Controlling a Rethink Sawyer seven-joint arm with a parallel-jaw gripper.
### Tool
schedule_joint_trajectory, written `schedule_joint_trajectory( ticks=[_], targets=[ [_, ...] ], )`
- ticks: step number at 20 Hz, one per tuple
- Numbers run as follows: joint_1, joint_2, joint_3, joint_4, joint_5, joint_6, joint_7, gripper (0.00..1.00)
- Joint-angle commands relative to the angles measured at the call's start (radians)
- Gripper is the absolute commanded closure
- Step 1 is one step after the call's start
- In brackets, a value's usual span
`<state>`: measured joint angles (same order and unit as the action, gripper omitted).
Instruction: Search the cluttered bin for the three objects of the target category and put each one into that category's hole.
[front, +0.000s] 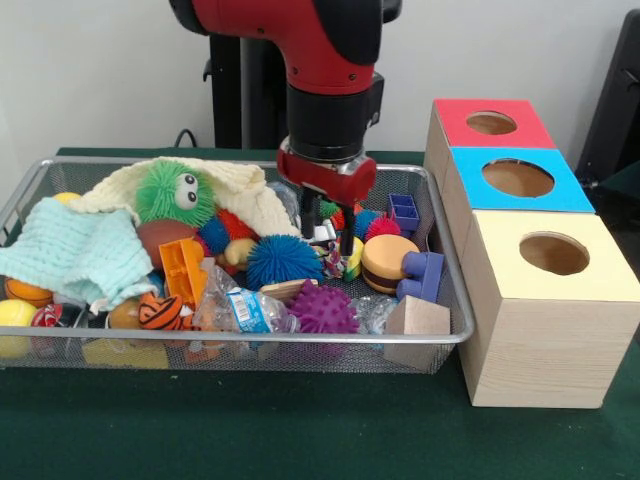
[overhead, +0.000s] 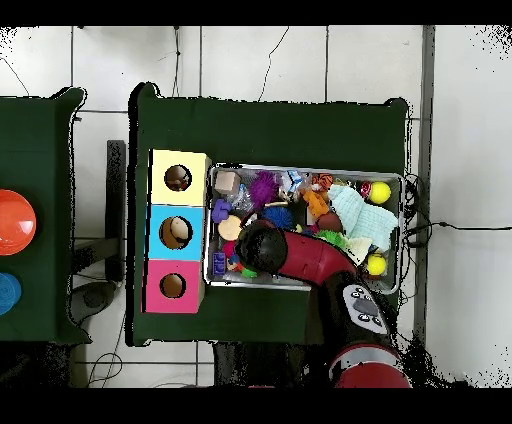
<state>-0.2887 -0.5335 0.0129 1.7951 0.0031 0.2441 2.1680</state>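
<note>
Front view: the tool (front: 326, 232) hangs straight down from the red arm into the bin (front: 455, 300), well right of mid-length, toward the far wall; two dark fingers (front: 346, 242) show, set apart w/ a gap between, nothing clamped that I can see; right at the tips sits a small whitish lump w/ coloured flecks (front: 331, 258), prob. one of the three objects, though it's too small and too hidden to be sure; it lies just beneath and a touch nearer the camera than the tool, wedged between the blue spiky ball (front: 283, 260) and the burger toy (front: 389, 262); long axis of the lump can't be told. Outward: the yellow-topped box w/ the hole (front: 553, 253) stands on the counter (front: 300, 430) outside the bin's end, picture-right, nearest of the 3 boxes; overhead view shows the arm covering that spot, lump not visible there.
</note>
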Motion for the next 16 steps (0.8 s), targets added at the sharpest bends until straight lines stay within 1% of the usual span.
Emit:
schedule_joint_trajectory(
  ticks=[1,9,14,16],
  targets=[
    [0.006,-0.011,0.118,0.092,0.066,-0.031,0.177,0.00],
    [-0.017,0.027,0.122,0.056,0.057,-0.029,0.138,0.00],
    [-0.037,0.069,0.122,0.014,0.034,-0.041,0.102,0.00],
    [-0.040,0.070,0.117,0.007,0.027,-0.036,0.093,0.00]
  ],
)
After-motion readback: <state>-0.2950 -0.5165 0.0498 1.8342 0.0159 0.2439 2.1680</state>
